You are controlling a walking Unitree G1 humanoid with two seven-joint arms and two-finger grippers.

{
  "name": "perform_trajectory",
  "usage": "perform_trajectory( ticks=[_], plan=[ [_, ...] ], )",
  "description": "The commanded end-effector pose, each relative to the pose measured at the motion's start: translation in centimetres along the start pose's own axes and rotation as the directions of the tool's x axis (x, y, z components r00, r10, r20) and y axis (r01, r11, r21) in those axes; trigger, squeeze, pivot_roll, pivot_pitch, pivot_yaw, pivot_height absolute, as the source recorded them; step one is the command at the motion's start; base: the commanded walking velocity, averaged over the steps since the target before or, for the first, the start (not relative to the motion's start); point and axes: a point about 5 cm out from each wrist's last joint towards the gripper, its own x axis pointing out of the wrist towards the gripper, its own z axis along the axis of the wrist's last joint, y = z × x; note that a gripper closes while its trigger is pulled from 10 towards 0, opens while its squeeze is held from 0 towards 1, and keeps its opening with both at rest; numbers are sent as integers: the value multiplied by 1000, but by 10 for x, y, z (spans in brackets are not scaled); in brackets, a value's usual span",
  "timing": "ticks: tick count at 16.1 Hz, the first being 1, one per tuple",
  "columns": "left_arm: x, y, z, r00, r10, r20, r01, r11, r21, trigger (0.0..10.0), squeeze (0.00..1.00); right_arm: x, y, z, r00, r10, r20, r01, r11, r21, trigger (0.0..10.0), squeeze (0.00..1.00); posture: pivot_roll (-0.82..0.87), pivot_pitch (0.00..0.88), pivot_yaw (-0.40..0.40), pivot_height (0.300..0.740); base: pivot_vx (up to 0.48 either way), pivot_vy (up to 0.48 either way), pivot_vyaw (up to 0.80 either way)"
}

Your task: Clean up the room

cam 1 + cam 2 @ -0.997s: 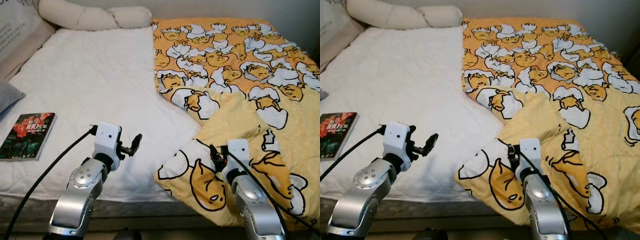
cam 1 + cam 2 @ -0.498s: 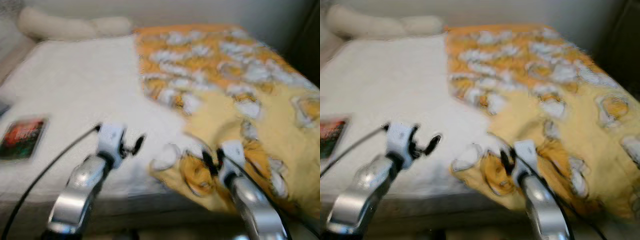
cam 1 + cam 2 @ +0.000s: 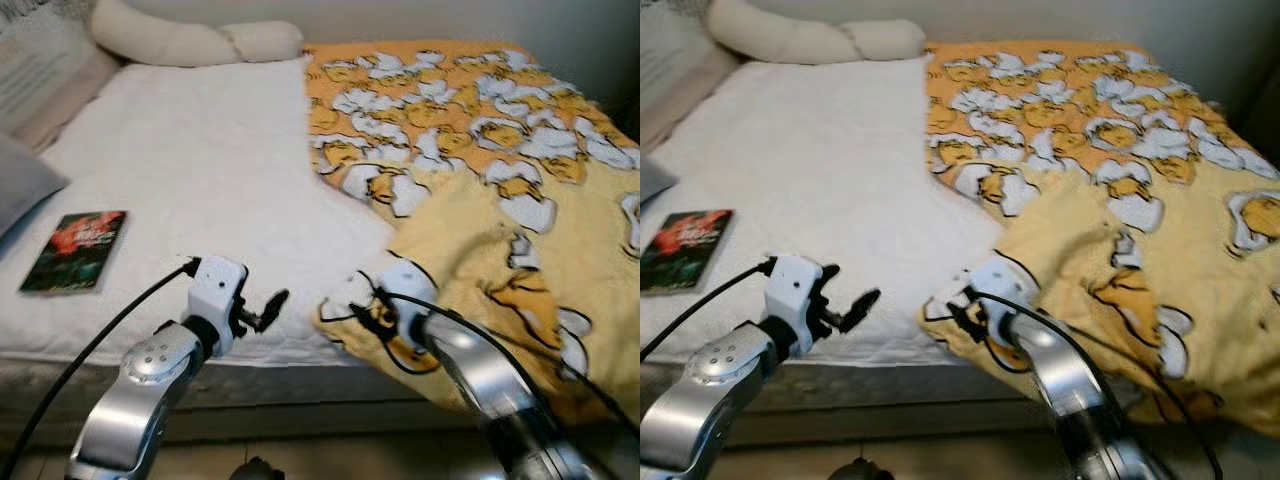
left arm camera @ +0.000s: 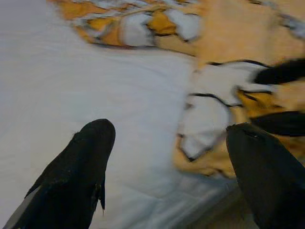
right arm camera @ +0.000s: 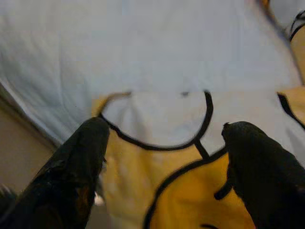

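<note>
White bed [image 3: 180, 180] — yellow blanket [image 3: 500, 200] corner between right hand's [image 5: 162, 176] spread fingers — ungripped.

My right gripper [image 3: 368, 312] blurs against the yellow blanket [image 3: 480, 240], whose right side the frame cuts off, and the book's [image 3: 76, 251] title is unreadable.

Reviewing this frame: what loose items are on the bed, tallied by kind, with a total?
Blanket: 1, yellow, cartoon print, folded over on the robot's right side of the bed
Book: 1, on the white sheet to the left
Long cream pillow: 1, at the far end
Grey cushion: 1, at the left edge
Large pale pillow with printed writing: 1, at the far left
Total: 5
</note>
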Motion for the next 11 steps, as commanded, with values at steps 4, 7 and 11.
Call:
perform_trajectory(
  ticks=[4,7,11],
  plan=[
    [-12,-6,6,990,-133,-47,136,989,57,10000,0,27,-11,8,995,0,-99,-10,995,-96,10000,0,97,93,22,740,0,0,0],
    [-23,-8,10,987,-150,-65,154,986,68,10000,0,36,-12,17,995,-1,-103,-18,983,-183,10000,0,131,181,14,740,0,0,0],
    [-42,-7,10,987,-130,-96,137,989,61,10000,0,39,-11,17,992,-3,-127,-26,973,-230,0,0,174,225,0,740,0,0,0]
  ],
)
